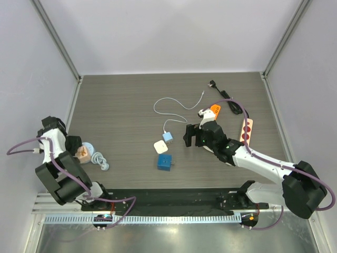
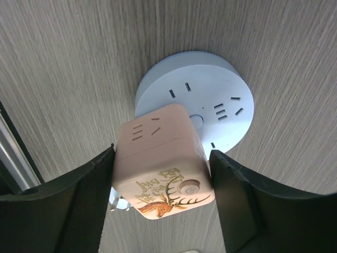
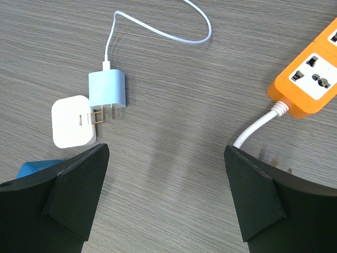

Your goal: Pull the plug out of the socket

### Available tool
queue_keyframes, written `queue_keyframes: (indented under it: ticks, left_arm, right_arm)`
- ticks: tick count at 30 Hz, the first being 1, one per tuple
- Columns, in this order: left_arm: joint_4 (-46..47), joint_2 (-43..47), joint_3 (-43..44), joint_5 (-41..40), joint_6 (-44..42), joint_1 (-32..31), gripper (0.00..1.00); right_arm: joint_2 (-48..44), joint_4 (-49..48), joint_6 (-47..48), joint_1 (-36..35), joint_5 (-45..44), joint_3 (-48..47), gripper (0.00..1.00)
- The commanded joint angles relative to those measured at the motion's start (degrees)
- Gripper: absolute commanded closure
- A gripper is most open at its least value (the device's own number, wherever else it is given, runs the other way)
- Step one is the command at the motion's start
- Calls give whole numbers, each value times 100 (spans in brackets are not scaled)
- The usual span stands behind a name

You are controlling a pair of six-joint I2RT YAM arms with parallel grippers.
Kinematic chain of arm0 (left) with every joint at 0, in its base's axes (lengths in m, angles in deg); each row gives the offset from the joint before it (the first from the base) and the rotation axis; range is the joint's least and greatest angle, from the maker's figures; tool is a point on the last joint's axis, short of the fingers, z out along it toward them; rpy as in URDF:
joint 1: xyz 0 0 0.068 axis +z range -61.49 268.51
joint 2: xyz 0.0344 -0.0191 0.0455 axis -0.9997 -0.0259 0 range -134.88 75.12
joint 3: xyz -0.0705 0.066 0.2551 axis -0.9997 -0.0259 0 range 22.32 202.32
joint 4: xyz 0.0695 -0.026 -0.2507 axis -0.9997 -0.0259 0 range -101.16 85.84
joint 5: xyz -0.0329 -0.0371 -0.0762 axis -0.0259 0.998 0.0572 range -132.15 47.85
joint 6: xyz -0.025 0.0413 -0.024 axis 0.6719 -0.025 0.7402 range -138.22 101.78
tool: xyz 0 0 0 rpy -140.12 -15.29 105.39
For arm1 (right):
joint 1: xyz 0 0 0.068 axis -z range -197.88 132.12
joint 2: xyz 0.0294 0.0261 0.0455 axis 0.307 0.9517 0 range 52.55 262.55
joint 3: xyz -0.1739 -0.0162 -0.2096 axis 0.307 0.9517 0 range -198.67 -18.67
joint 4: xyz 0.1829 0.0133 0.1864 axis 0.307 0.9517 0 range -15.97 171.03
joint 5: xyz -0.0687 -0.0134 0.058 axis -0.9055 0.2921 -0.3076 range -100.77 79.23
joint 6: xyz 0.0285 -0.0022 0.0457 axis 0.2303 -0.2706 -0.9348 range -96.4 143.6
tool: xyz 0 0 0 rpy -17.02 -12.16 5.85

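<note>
Pink cube plug (image 2: 158, 153), on the table (image 1: 131, 100) at near left, overlaps the round socket (image 2: 210, 100) and is clamped on both flanks by the left pincer (image 2: 162, 163); its prongs' seating is hidden. A straight pull off the socket face, without twisting, looks best. Right pincer (image 3: 166, 150) hangs open mid-table, near a blue charger (image 3: 107, 89).

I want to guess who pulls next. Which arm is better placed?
Left, probably. The left gripper clamps the pink cube plug at the round socket; the right gripper hangs open, holding nothing, far away.
</note>
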Motion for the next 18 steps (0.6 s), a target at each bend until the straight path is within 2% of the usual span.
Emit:
queue_keyframes:
  ticks: [1,4,11,18]
  left_arm:
    - [443,-17,-67,72,-200,-196,32]
    - [610,-17,-49,133,-297,-451,38]
    - [1084,-271,-23,353,-587,-1067,43]
    - [1480,-509,100,485,-965,-1717,43]
  right_arm:
    - [-189,-250,87,-5,-45,-6,4]
    - [-207,-250,78,-5,-36,-6,4]
    - [-268,-250,78,-5,-36,11,4]
    - [-225,-241,87,-5,-18,2,4]
